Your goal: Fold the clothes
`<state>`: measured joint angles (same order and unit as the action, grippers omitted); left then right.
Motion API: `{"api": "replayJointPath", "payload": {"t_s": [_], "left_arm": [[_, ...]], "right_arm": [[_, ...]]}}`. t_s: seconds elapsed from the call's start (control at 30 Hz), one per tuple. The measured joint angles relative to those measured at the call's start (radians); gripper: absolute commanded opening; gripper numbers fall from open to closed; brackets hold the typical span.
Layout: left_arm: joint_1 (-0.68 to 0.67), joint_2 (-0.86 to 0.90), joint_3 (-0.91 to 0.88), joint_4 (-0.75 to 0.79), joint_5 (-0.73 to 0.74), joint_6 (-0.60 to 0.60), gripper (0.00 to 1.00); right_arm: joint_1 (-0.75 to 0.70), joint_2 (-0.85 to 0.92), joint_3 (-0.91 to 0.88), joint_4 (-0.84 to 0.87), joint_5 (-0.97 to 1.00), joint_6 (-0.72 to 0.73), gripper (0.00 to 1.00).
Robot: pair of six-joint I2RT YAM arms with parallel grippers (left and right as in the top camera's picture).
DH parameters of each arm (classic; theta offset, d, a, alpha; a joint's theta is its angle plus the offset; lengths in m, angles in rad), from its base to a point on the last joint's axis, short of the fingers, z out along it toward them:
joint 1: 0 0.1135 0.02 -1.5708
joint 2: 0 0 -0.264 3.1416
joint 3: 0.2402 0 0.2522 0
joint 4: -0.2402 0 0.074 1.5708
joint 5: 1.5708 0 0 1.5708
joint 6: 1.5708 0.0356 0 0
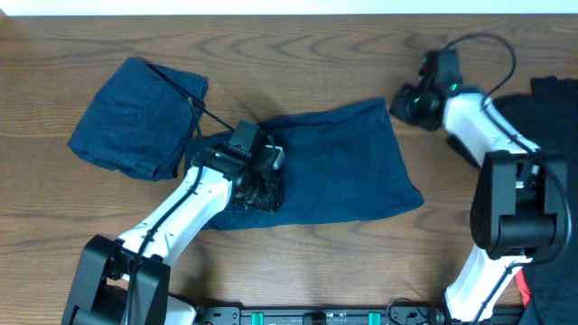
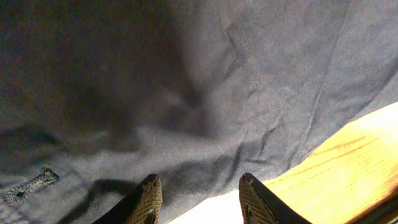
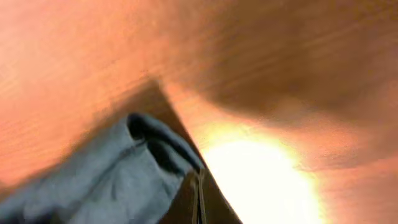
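Note:
One pair of dark navy shorts point(image 1: 339, 162) lies spread out mid-table. A second pair point(image 1: 135, 122) lies folded at the far left. My left gripper point(image 1: 257, 185) is open and hovers over the spread shorts' lower left edge. In the left wrist view its fingers point(image 2: 199, 193) straddle the fabric edge point(image 2: 186, 93) and bare table. My right gripper point(image 1: 406, 104) is at the spread shorts' top right corner. In the blurred right wrist view its fingers point(image 3: 199, 186) are pressed together, and the fabric corner point(image 3: 112, 180) meets their tips.
A pile of dark clothing point(image 1: 551, 108) lies at the right edge, partly behind the right arm. A black cable point(image 1: 194, 104) runs across the folded shorts to the left arm. The wooden table point(image 1: 298, 54) stretches behind the shorts.

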<state>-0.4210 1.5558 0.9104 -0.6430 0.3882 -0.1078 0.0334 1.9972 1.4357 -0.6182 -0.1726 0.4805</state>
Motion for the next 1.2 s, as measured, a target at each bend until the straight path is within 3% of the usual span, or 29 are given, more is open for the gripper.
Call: {"api": "replayJointPath", "payload": {"t_s": [0.13, 0.37, 0.57, 0.63, 0.83, 1.0, 1.2], "left_arm": [[0.000, 0.000, 0.000, 0.001, -0.002, 0.000, 0.43], [0.000, 0.000, 0.000, 0.021, -0.002, 0.000, 0.43], [0.000, 0.000, 0.000, 0.016, -0.002, 0.000, 0.44], [0.000, 0.000, -0.001, 0.016, -0.003, 0.003, 0.52], [0.000, 0.000, -0.001, -0.011, -0.013, 0.000, 0.56], [0.000, 0.000, -0.001, -0.045, -0.072, 0.000, 0.57], [0.000, 0.000, -0.001, 0.019, -0.093, -0.001, 0.58]], "right_arm": [[-0.006, 0.000, 0.105, -0.157, -0.007, -0.111, 0.01], [0.096, 0.039, 0.108, -0.131, -0.035, -0.149, 0.01], [0.154, 0.190, 0.105, 0.012, -0.054, -0.018, 0.01], [0.146, 0.208, 0.108, 0.098, -0.068, 0.048, 0.01], [0.103, 0.248, 0.113, 0.245, -0.119, 0.168, 0.01], [0.033, 0.245, 0.119, 0.190, -0.176, 0.142, 0.01], [-0.046, 0.171, 0.104, -0.029, -0.212, -0.056, 0.01]]}}
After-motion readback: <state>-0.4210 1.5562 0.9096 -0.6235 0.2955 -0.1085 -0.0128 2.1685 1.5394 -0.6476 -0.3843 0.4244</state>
